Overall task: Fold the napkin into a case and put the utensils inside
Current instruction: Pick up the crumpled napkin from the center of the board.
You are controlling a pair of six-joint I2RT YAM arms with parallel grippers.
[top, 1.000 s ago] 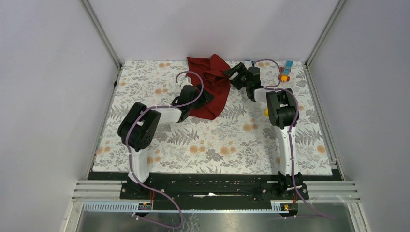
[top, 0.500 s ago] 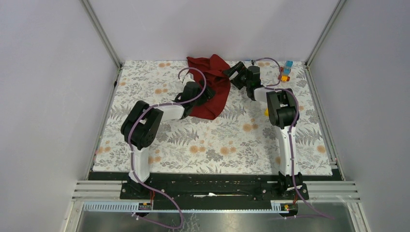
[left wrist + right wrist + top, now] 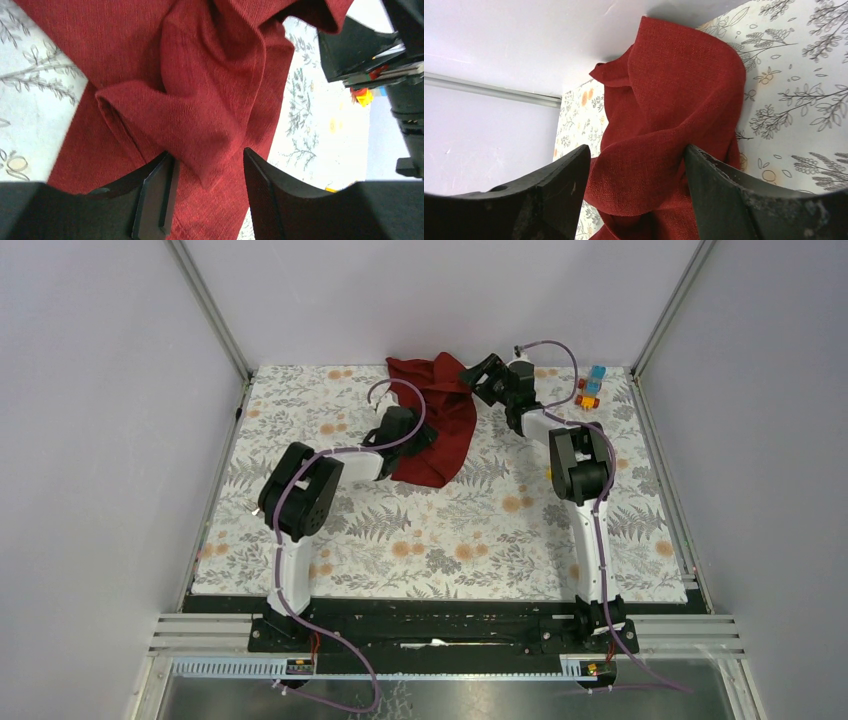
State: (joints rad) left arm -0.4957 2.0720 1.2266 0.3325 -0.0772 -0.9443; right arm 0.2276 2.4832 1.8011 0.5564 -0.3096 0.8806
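Observation:
The dark red napkin [image 3: 441,415] lies crumpled near the back wall, not folded into a case. My left gripper [image 3: 423,437] is open at its left edge. In the left wrist view a pointed fold of the napkin [image 3: 210,125] sits between the spread fingers, with the gripper [image 3: 207,172] over the cloth. My right gripper [image 3: 472,380] is open at the napkin's upper right edge. In the right wrist view a rolled fold of the napkin [image 3: 659,130] shows between the open fingers, at the gripper [image 3: 636,172]. No fork or knife is in view.
Small toy blocks [image 3: 590,390] in orange, blue and yellow sit at the back right corner, also seen in the left wrist view [image 3: 364,96]. A small yellow block [image 3: 550,472] lies beside the right arm. Walls and metal posts close the back and sides.
My right gripper has moved up and back toward the napkin's upper right edge. My left arm has shifted slightly forward along the napkin's left edge. The napkin has kept its shape.

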